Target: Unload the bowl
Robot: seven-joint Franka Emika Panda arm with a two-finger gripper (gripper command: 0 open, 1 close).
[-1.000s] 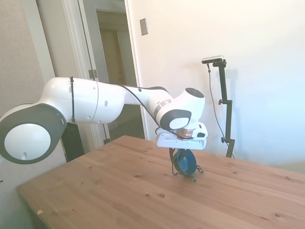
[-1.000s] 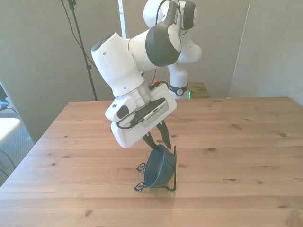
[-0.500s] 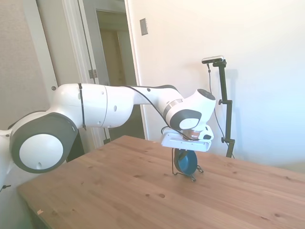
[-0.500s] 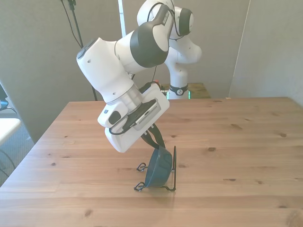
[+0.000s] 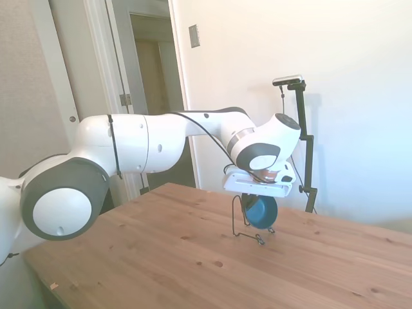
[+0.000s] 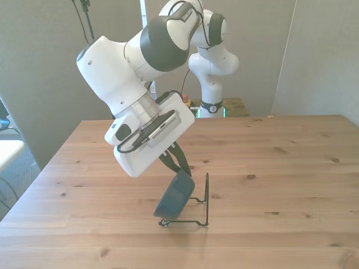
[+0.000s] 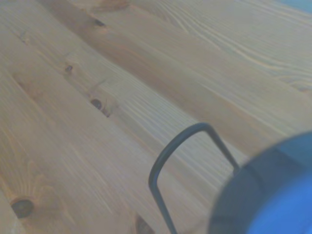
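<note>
The small dark-blue bowl (image 6: 174,197) hangs tilted on its edge, with my gripper (image 6: 180,170) shut on its upper rim. It is just off the thin black wire rack (image 6: 206,195), toward the front view's left of the upright loop, over the rack's base wires. In the side view the bowl (image 5: 261,212) sits under the white hand, beside the rack's loop (image 5: 234,214). The wrist view shows the bowl's blue rim (image 7: 273,195) close up and the rack's wire loop (image 7: 179,142) over the wood.
The wooden table (image 6: 291,185) stretches wide on all sides of the rack. A doorway and a white wall stand behind the arm in the side view.
The gripper has carried the bowl up and toward the front view's left, away from the rack's upright loop. The arm has stretched further over the table.
</note>
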